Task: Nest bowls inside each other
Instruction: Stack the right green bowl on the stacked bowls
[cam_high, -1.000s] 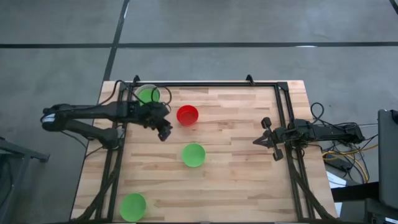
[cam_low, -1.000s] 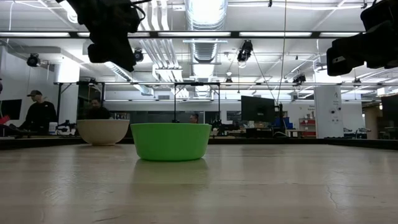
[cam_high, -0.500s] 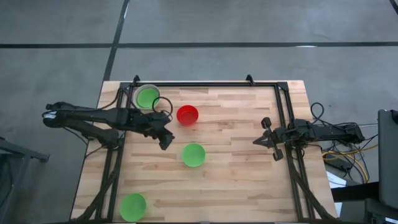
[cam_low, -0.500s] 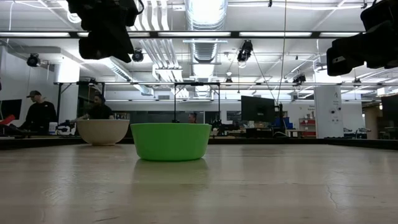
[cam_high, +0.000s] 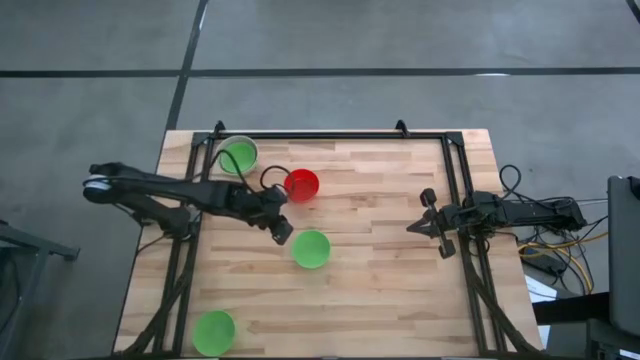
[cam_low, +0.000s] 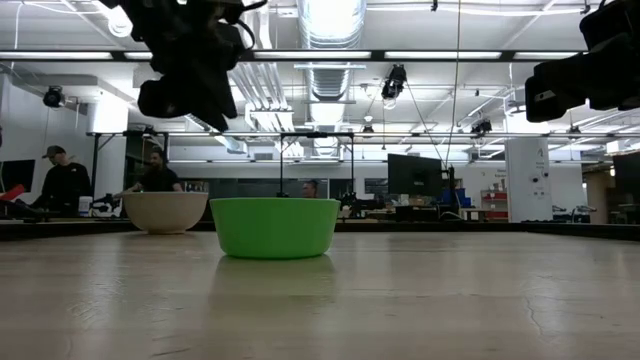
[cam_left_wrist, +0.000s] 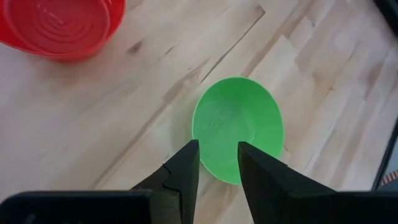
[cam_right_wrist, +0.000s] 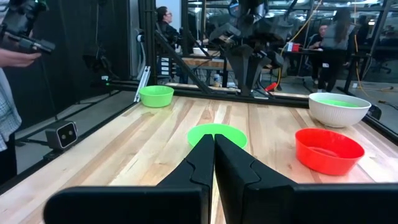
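The grey-white bowl (cam_high: 238, 155) at the table's (cam_high: 390, 290) far left corner already carries a green bowl (cam_right_wrist: 336, 103) nested inside it, only the green floor and a sliver of rim showing; the red bowl (cam_high: 301, 185) stands empty just beside it toward the middle; a second green bowl (cam_high: 311, 249), also empty, sits near the table's centre; a third green bowl (cam_high: 214, 331) stands alone and well apart at the near left edge, its lower rim just inside the high view; the left hand (cam_high: 282, 229) hovers over the table between the red bowl and the centre green one, fingers (cam_left_wrist: 184, 174) parted and grasping nothing; the right hand (cam_high: 428, 222) waits at the right edge, fingers pressed together and empty; in the low view the red bowl cannot be made out
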